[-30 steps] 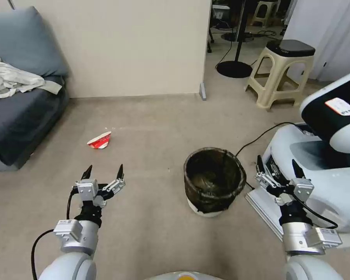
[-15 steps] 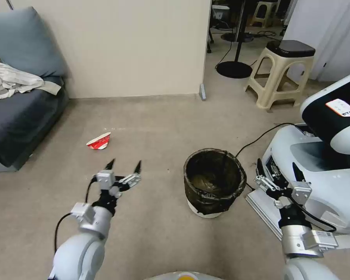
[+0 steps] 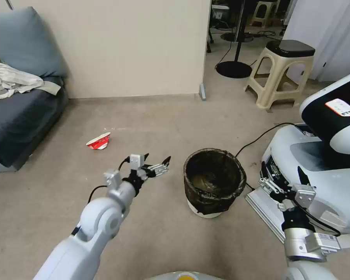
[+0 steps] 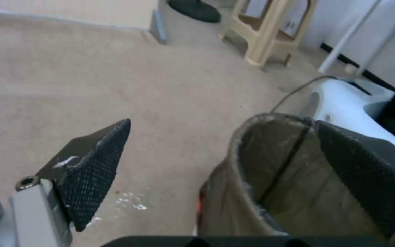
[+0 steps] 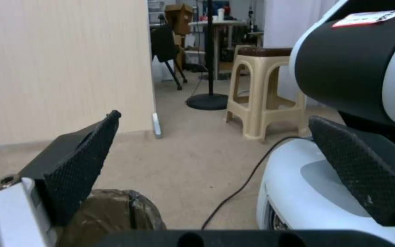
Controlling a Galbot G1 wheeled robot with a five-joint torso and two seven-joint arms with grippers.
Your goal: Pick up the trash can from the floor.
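Note:
The trash can [image 3: 214, 181], a small white bin with a dark bag folded over its rim, stands upright on the beige carpeted floor [image 3: 163, 116]. My left gripper [image 3: 157, 158] is open just left of the can's rim, a short gap away, with its fingers pointing toward it. In the left wrist view the trash can [image 4: 252, 192] lies close ahead between the open left gripper [image 4: 223, 122] fingers, nearer one of them. My right gripper [image 3: 282, 171] is open to the right of the can, holding nothing. The right wrist view has the trash can [image 5: 110, 212] low beside the right gripper [image 5: 214, 116].
A crushed red-and-white cup [image 3: 99, 140] lies on the carpet to the left. A grey sofa [image 3: 19, 116] stands at far left. A large white machine [image 3: 319, 163] with a black cable [image 3: 260, 136] crowds the can's right side. A beige stool [image 3: 282, 74] stands behind.
My left arm has reached forward and rightward from the near left, bringing its open gripper close to the can's left side. The right gripper has sunk slightly.

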